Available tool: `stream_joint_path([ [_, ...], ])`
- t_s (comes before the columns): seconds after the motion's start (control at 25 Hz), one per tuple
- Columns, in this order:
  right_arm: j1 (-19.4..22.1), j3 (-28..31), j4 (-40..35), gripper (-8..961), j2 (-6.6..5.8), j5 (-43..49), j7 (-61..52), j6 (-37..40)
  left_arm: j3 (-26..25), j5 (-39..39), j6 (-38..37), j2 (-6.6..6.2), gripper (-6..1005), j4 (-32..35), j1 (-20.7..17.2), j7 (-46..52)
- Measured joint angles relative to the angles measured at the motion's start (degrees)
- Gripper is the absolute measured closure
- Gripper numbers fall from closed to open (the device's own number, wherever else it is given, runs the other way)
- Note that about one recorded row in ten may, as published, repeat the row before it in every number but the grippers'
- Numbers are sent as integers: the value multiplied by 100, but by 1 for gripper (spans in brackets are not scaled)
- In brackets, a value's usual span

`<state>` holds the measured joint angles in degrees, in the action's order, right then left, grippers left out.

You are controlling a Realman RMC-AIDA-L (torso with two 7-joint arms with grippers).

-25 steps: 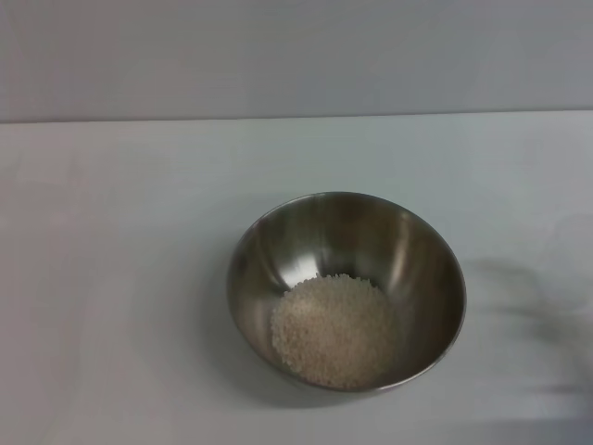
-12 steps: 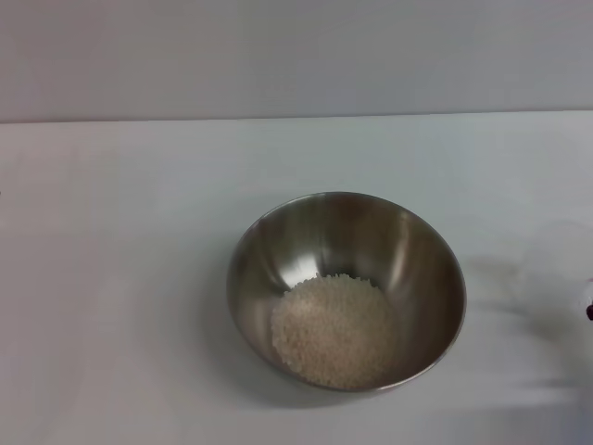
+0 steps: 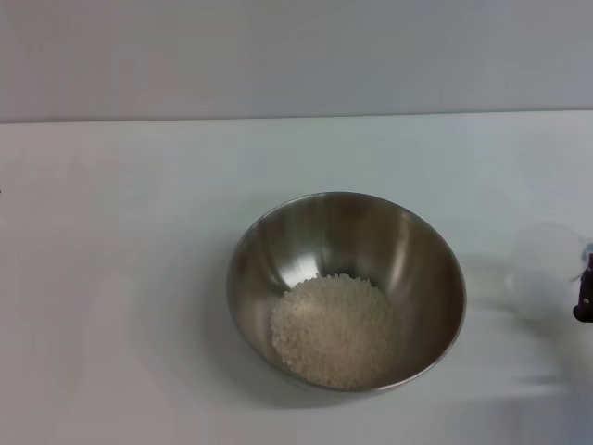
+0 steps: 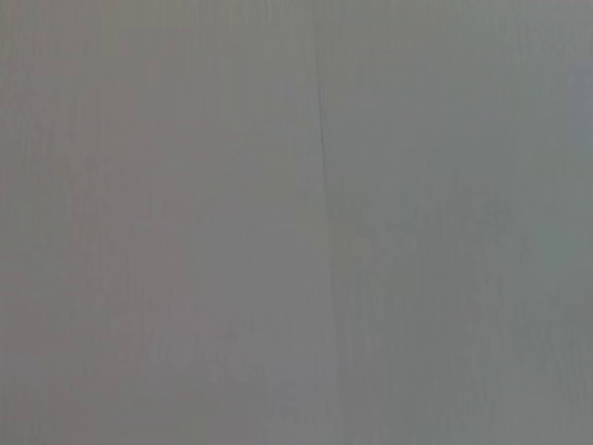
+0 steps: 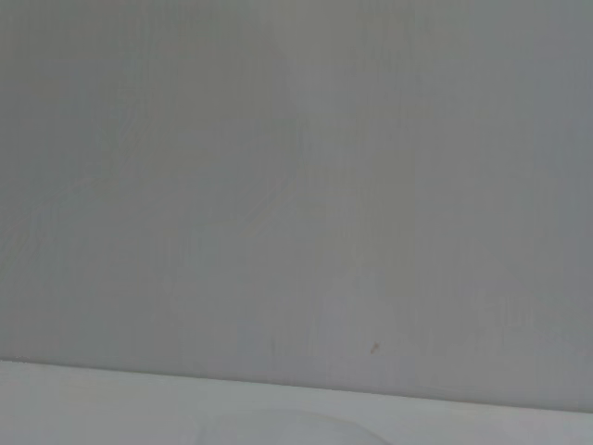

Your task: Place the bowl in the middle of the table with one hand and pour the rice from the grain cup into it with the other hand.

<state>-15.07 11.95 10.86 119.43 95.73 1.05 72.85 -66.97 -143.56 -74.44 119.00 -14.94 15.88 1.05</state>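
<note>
Head view: the right end effector [image 3: 584, 298] has entered at the edge; I cannot tell its opening. The emptied grain cup [image 3: 548, 269] adjoins it, rice [image 3: 334, 329] in the bowl [image 3: 346, 289] beyond, mid-bench [image 3: 120, 278]. Wrist views: nothing useful. Pouring looks finished.

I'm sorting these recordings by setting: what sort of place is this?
Probably a lab test bench, not a kitchen: a bare white table against a blank wall, holding only a steel bowl of rice and a clear grain cup.
</note>
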Motion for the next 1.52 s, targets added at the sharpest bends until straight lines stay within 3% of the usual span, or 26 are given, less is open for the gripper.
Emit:
stream_joint_path([
  [0.16,-3,-30,50,897,4,0,0,4,0,-3,0,0,142,-9,2,-15],
  [0.44,15,-61,52,744,6,7,-3,46,0,-13,-1,0,141,-8,3,-17],
  [0.64,36,-146,67,567,9,8,-7,-13,0,-14,-1,0,140,-3,3,-17],
  [1.12,315,-377,202,482,20,8,-8,92,8,-14,4,0,140,1,1,-28],
  [1.52,799,-488,337,425,29,-51,36,795,34,-13,48,0,140,9,-7,-35],
])
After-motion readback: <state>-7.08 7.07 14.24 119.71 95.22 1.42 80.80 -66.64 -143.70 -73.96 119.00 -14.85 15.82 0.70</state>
